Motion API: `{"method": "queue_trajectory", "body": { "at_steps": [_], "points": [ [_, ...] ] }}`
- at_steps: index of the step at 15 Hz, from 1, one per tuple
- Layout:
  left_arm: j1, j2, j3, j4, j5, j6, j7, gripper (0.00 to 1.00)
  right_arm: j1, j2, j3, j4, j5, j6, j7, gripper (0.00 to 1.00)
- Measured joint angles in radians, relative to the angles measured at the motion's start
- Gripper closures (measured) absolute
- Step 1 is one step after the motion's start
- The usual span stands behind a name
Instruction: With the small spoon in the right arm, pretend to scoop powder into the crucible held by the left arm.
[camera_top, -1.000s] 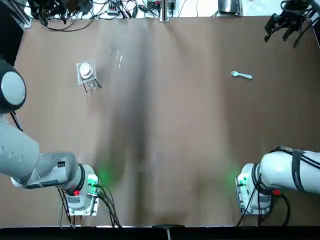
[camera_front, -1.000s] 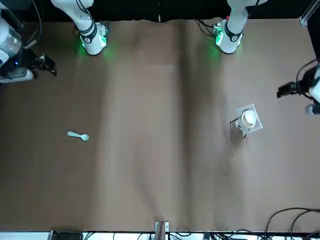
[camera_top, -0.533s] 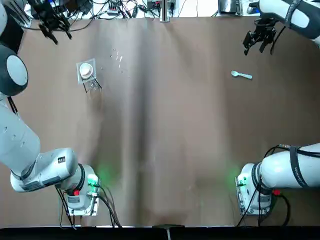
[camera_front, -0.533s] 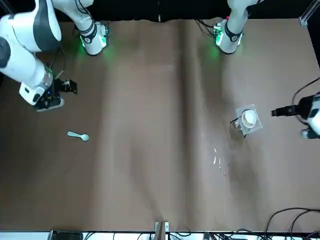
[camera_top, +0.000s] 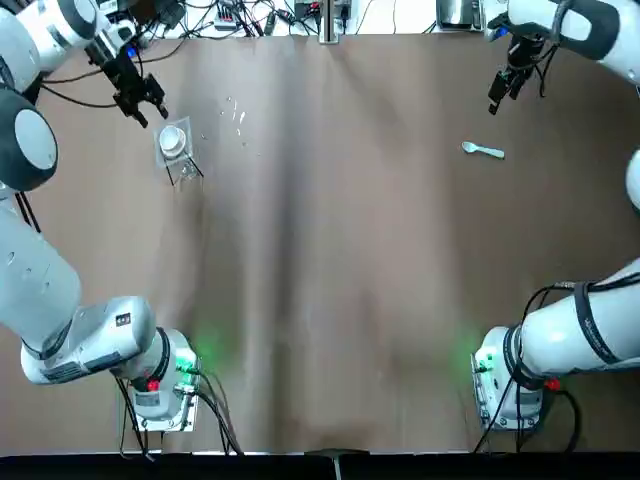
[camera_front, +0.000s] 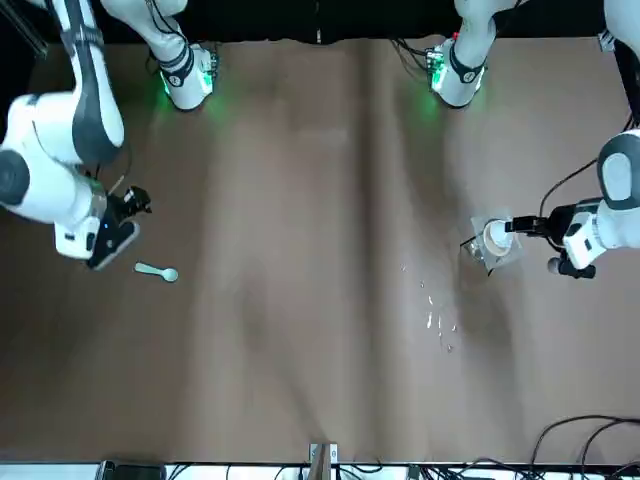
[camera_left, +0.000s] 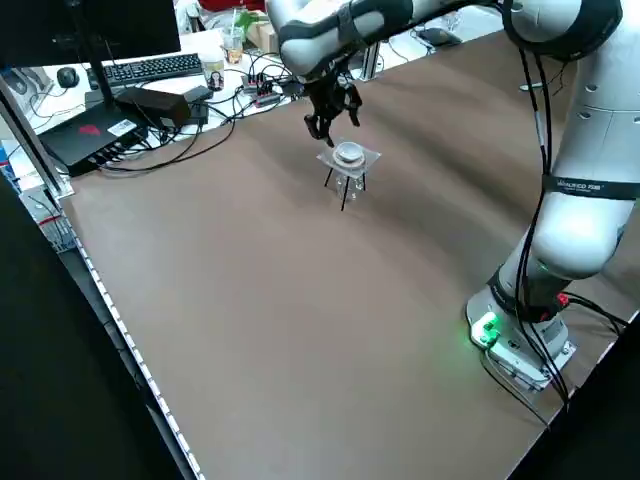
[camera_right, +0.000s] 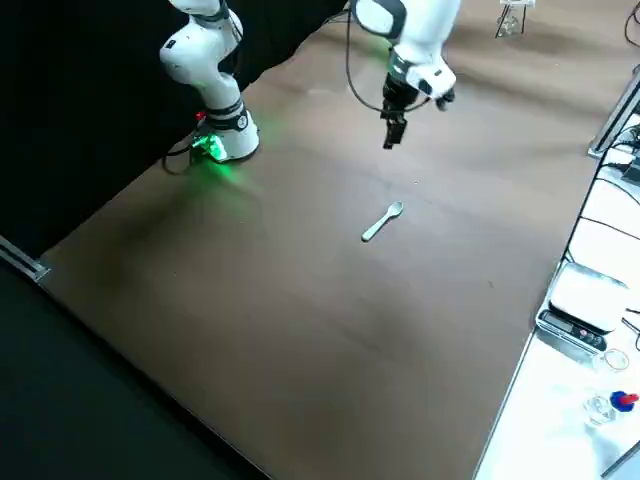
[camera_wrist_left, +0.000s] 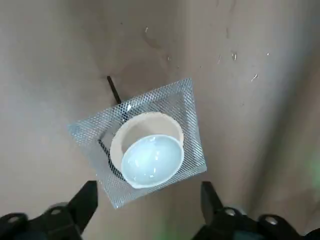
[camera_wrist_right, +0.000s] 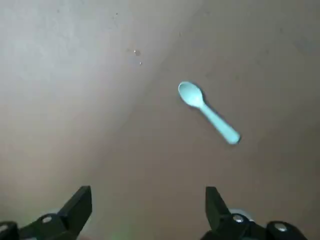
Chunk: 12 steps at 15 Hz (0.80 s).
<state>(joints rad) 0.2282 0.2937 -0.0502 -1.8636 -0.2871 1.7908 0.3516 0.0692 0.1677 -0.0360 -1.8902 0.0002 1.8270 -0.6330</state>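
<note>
A small white crucible (camera_top: 173, 140) sits on a wire-mesh tripod stand (camera_wrist_left: 185, 107) at the far left of the table. My left gripper (camera_top: 146, 104) hovers open just beyond it, nothing between its fingers (camera_wrist_left: 89, 201); the left wrist view looks straight down on the crucible (camera_wrist_left: 146, 149). A small pale-blue spoon (camera_top: 484, 151) lies flat at the far right. My right gripper (camera_top: 499, 96) hangs open a little beyond the spoon (camera_wrist_right: 208, 113), apart from it, and holds nothing.
Cables and devices (camera_top: 230, 15) line the far edge. White specks (camera_top: 237, 115) lie on the brown tabletop (camera_top: 330, 250) right of the stand. A keyboard (camera_left: 150, 68) and a scale (camera_right: 580, 315) sit off the table. Both arm bases (camera_top: 165, 385) stand at the near edge.
The left gripper has come in from the far left corner to just beside the crucible. The right gripper has shifted a little toward the spoon. Crucible and spoon have not moved.
</note>
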Motion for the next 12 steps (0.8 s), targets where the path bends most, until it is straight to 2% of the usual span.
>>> {"method": "queue_trajectory", "body": {
  "at_steps": [1, 4, 6, 8, 9, 12],
  "points": [
    [0.001, 0.000, 0.000, -0.017, -0.006, 0.011, 0.022, 0.19, -0.001, 0.038, -0.001, 0.032, -0.011, 0.002, -0.057, 0.00],
    [0.006, 0.002, 0.000, -0.039, -0.009, 0.023, 0.049, 0.24, -0.025, 0.128, -0.001, 0.099, -0.048, 0.052, -0.260, 0.00],
    [0.006, 0.008, 0.000, -0.046, -0.009, 0.035, 0.054, 0.29, -0.057, 0.168, -0.003, 0.112, -0.050, 0.132, -0.428, 0.00],
    [0.006, 0.019, 0.000, -0.050, -0.009, 0.049, 0.070, 0.34, -0.093, 0.209, -0.004, 0.114, -0.050, 0.154, -0.564, 0.00],
    [0.007, 0.025, 0.000, -0.050, -0.009, 0.054, 0.082, 0.35, -0.110, 0.234, -0.004, 0.115, -0.050, 0.160, -0.637, 0.06],
    [0.008, 0.038, 0.000, -0.050, -0.009, 0.066, 0.094, 0.37, -0.142, 0.309, -0.004, 0.117, -0.051, 0.268, -0.874, 0.07]
  ]
}}
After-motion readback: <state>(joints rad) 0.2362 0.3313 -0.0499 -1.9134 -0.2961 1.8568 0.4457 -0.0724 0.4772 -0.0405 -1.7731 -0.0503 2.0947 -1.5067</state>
